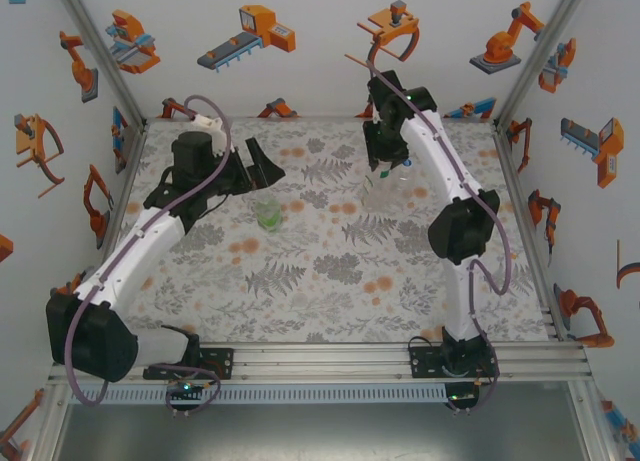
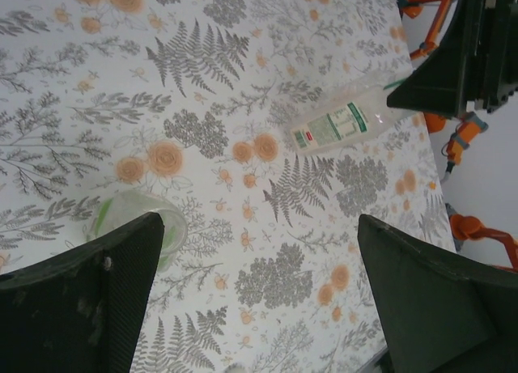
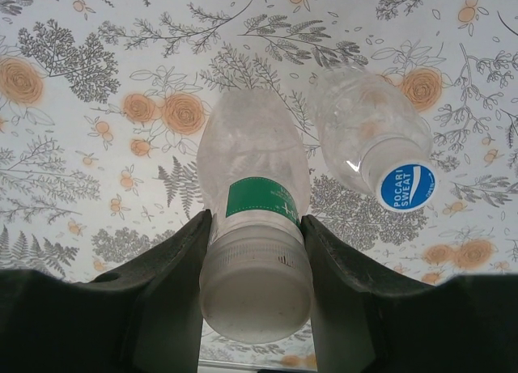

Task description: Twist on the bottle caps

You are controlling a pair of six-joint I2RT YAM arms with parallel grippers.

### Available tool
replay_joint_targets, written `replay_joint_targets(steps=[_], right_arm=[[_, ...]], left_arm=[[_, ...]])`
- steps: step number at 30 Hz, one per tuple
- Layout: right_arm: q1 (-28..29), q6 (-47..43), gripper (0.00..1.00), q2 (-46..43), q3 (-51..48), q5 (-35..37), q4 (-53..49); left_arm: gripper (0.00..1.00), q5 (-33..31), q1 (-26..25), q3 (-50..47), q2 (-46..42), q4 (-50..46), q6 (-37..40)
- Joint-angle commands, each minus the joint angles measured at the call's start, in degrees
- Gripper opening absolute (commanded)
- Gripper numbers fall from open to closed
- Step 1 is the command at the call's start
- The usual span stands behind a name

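Observation:
My right gripper (image 3: 255,227) is shut on the top end of the clear bottle with the white-and-green label (image 3: 255,179), its fingers pressing beside the white cap (image 3: 256,290). The other clear bottle (image 3: 368,126) stands close to its right and carries a blue-and-white printed cap (image 3: 405,187). In the top view both bottles (image 1: 380,191) (image 1: 408,181) sit below the right gripper (image 1: 385,161). The green-tinted cup (image 1: 268,214) stands mid-table, just in front of my open, empty left gripper (image 1: 262,166). In the left wrist view, the green cup (image 2: 133,215) shows partly behind the left finger (image 2: 89,300).
The flower-and-fern patterned table cover (image 1: 330,271) stretches bare toward the near rail. White walls with orange robot stickers close in the back and both sides. The labelled bottle (image 2: 336,126) lies across the left wrist view toward the right gripper (image 2: 465,53).

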Motion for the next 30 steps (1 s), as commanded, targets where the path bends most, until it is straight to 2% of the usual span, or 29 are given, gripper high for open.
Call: replay_joint_targets(steps=[1, 6, 11, 25, 30], right_arm=[[0.80, 0.87, 0.25, 0.86, 1.02, 1.80, 0.94], [1.50, 0.96, 0.26, 1.90, 1.37, 2.36, 1.61], [1.53, 0.71, 0.26, 2.70, 1.42, 3.35, 1.61], [1.47, 0.02, 0.28, 4.45, 3.62, 2.76, 1.65], [1.60, 0.13, 0.41, 4.41, 4.45, 2.27, 0.91]], left_arm=[[0.97, 3.66, 0.34, -2.08, -2.84, 4.77, 0.55], [0.97, 2.35, 0.78, 0.12, -1.20, -0.39, 2.29], [0.97, 0.20, 0.80, -0.50, -1.57, -0.39, 3.19], [0.97, 3.46, 0.69, -2.21, -3.34, -0.97, 5.26], [0.97, 3.21, 0.70, -2.44, -3.73, -0.88, 4.92]])
